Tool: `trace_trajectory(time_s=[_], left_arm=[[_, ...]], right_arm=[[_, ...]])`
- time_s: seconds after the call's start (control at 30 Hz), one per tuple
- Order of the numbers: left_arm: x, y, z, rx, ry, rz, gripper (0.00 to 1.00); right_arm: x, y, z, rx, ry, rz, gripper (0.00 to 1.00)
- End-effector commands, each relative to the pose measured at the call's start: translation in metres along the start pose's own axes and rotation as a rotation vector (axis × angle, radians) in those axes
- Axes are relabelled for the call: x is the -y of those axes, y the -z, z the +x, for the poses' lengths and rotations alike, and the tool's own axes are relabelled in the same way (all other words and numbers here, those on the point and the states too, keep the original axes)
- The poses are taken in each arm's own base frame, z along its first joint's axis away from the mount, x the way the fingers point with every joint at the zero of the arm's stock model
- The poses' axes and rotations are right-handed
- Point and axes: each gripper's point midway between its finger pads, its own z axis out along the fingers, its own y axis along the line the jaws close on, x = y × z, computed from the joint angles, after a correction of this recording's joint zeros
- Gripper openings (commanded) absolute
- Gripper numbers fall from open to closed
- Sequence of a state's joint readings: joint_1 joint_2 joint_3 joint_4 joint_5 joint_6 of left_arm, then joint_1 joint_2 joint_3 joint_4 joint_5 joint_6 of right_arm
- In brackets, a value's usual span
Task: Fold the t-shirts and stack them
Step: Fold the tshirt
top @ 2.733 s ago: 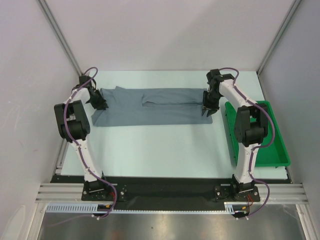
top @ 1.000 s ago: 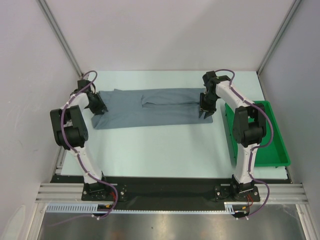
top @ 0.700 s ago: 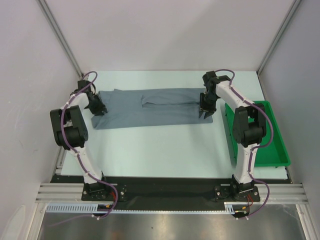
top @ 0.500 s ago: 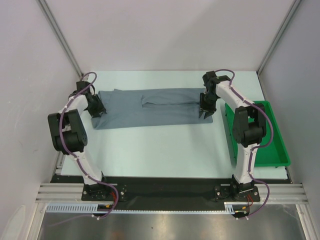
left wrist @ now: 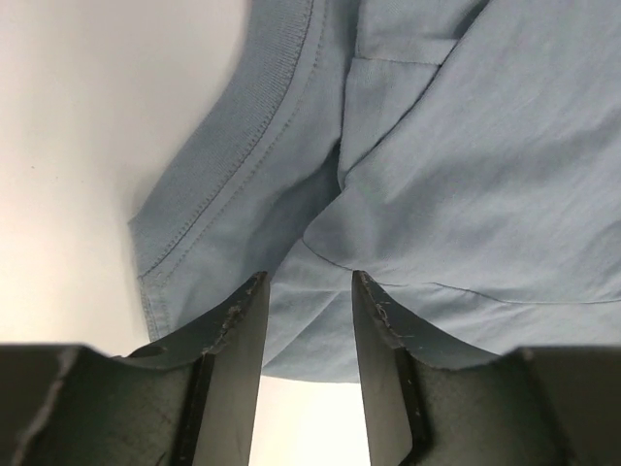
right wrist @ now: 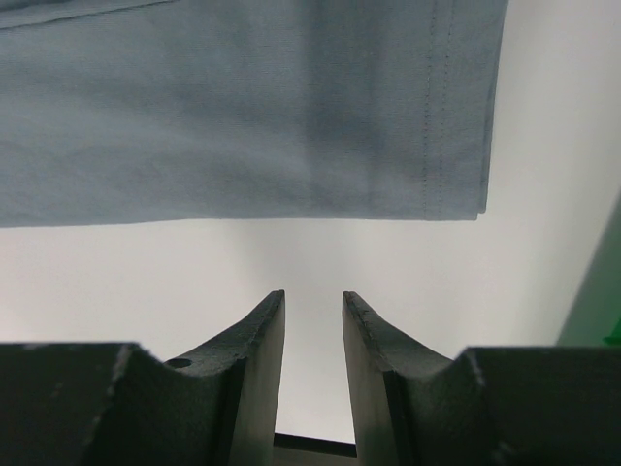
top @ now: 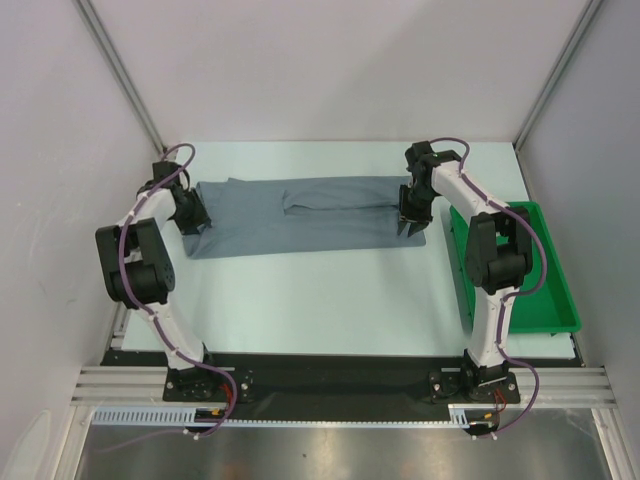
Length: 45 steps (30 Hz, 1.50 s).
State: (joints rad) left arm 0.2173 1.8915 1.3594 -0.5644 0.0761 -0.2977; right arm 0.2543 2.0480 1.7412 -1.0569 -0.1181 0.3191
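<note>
Pale grey walls (top: 330,70) closed in three sides, with slanted metal posts (top: 120,80) at the far corners. The desk (top: 320,295) was a pale, matt, mint-white sheet, edged at the near side by a black strip (top: 340,375) where both arms were bolted. One slate-blue t-shirt (top: 300,215) lay on the far half of the desk, folded lengthwise into a long flat band running left to right. A green tray (top: 555,290) sat at the desk's right edge, beside the band's right end. The left fingers (left wrist: 238,340) stood slightly apart over the ribbed collar end, with cloth showing in the gap. The right fingers (right wrist: 257,340) were parted by a narrow slot over bare desk, just short of the stitched hem, gripping nothing.
</note>
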Motion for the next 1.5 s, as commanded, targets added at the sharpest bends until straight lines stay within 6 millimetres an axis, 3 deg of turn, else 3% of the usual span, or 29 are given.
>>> trace_trajectory(time_s=[0.0,0.4,0.67,0.93,1.33,1.47], left_arm=[[0.003,0.003,-0.019,0.043,-0.030,0.034,0.45],[-0.002,-0.012,-0.005,-0.018,-0.029,0.101,0.50],[0.003,-0.018,-0.005,-0.037,-0.005,0.121,0.27],[-0.001,0.002,-0.004,0.006,0.002,0.096,0.01],[-0.005,0.027,0.002,0.064,0.034,0.075,0.00],[-0.008,0.025,0.015,0.034,0.037,0.066,0.00]], right_arm=[[-0.006,0.011,-0.008,0.035,0.025,-0.014,0.36],[-0.005,0.012,-0.007,0.034,0.026,-0.016,0.36],[-0.006,0.012,-0.007,0.034,0.024,-0.020,0.36],[-0.004,0.014,-0.005,0.038,0.019,-0.015,0.36],[-0.008,0.011,-0.004,0.032,0.019,-0.025,0.36],[-0.009,0.011,-0.004,0.032,0.021,-0.028,0.36]])
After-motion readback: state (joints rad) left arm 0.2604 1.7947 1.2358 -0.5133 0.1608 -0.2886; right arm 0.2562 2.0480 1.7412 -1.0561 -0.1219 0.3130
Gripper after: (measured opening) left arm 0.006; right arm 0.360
